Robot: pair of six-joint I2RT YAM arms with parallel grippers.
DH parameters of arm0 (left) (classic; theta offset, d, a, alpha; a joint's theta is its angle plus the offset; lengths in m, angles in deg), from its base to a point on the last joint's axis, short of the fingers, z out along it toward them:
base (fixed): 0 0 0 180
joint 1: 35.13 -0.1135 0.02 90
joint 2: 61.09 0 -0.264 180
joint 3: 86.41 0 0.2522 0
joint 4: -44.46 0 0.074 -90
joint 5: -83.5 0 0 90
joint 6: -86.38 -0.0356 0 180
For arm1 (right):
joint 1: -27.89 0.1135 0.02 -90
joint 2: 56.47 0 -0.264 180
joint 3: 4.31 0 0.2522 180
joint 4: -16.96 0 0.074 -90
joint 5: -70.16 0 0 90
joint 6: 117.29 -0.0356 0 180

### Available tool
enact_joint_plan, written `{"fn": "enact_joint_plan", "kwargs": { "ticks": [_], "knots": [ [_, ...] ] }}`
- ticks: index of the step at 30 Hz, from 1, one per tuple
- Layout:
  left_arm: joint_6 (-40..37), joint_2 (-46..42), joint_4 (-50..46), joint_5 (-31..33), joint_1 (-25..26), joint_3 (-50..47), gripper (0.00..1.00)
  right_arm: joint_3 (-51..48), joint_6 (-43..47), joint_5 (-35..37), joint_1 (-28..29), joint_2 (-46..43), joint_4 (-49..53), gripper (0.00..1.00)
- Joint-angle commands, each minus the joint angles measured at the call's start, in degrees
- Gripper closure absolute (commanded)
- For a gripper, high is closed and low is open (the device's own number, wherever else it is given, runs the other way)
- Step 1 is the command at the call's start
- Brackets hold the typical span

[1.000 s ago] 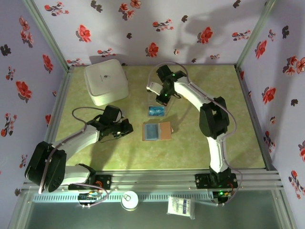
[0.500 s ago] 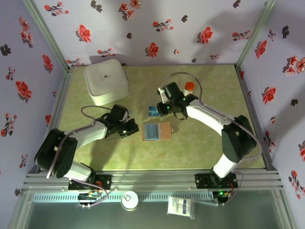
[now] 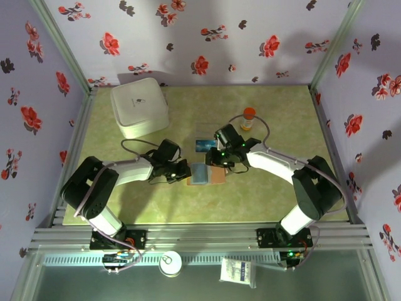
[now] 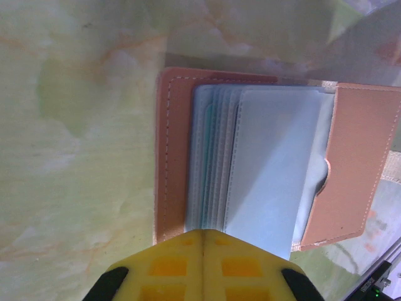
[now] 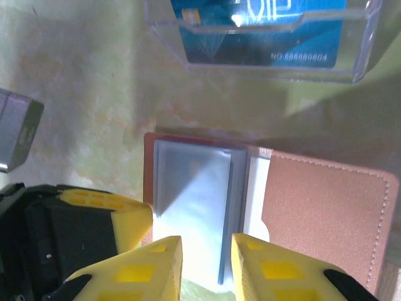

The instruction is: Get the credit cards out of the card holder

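Note:
The card holder lies open on the table, tan with blue-grey sleeves on its left half and a tan flap on its right. My left gripper is shut, its yellow tips meeting at the holder's left edge. The right gripper hovers open over the sleeves, with nothing between its fingers. One blue credit card lies in a clear plastic box just behind the holder. A thin teal edge shows among the sleeves.
A big white square container stands at the back left. An orange-capped bottle stands behind the right arm. Floral walls close in the table on three sides. Green tabletop lies open to the right of the holder.
The right gripper came forward from over the clear box to the card holder and its jaws parted. The left gripper slid right to the holder's left edge, still shut.

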Motion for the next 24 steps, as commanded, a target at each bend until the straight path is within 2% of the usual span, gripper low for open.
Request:
{"fn": "enact_joint_plan", "kwargs": {
  "ticks": [1,11,18,24],
  "knots": [
    [0.1,-0.2,-1.6,2.1,0.4,1.2,1.0,-0.7,-2.7,-2.0,1.3,-0.6,-2.2,0.69],
    [-2.6,0.9,-6.0,4.9,0.5,1.9,1.0,0.3,-4.7,-2.1,2.6,1.8,-2.5,0.64],
    [-2.9,0.7,-6.4,6.4,0.0,1.7,1.0,0.6,-7.9,-5.0,3.2,4.7,-5.2,0.59],
    [-3.1,0.4,-6.6,6.2,-0.2,1.9,1.0,0.2,-10.5,-8.2,3.8,7.4,-10.3,0.63]
  ]
}}
